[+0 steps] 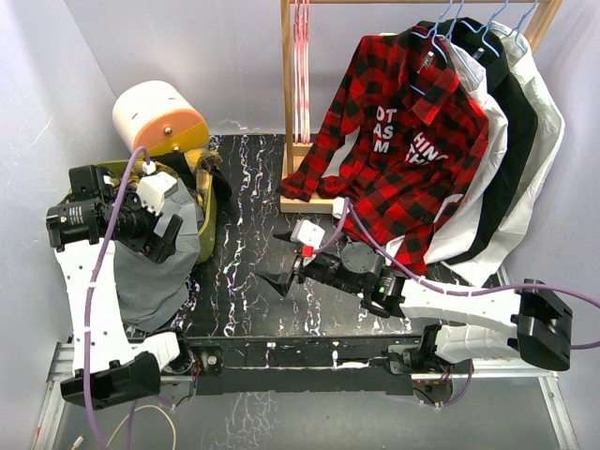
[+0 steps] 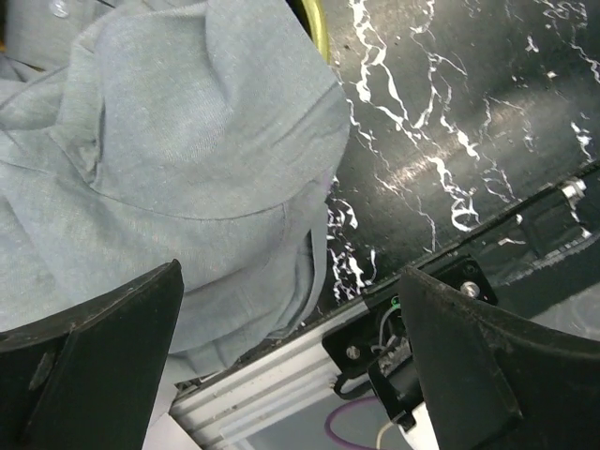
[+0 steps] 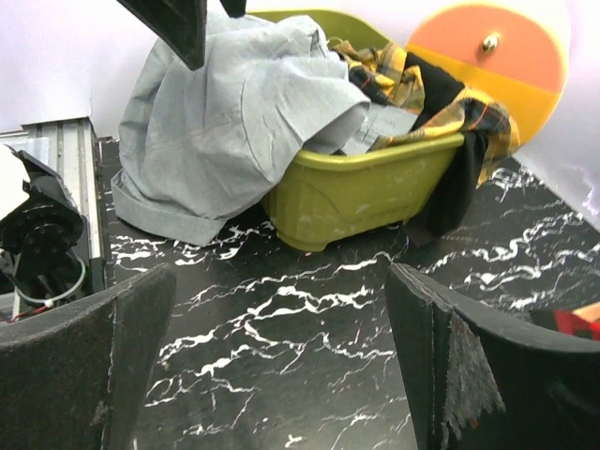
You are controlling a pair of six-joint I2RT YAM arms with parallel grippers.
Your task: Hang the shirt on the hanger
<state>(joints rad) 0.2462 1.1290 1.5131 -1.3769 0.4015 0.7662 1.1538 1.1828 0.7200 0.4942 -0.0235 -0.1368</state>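
Left hand (image 2: 291, 272): open, empty, hovering over the shirt (image 2: 187, 150) at frame left. Shirt is bunched, part in the tub (image 3: 366, 192), part spilled over its rim toward the bench (image 1: 253, 187).

Right hand (image 3: 281, 272): open, empty, mid-bench, facing the tub.

Hanger (image 1: 300, 66): on the rack (image 1: 286, 112), top centre, well apart from the shirt.

Risks:
- A pinch on bunched cloth may catch several layers.
- It may drag the yellow plaid (image 3: 394, 80) out too.

Red plaid (image 1: 403, 141) hangs just right of the hanger, crowding access.
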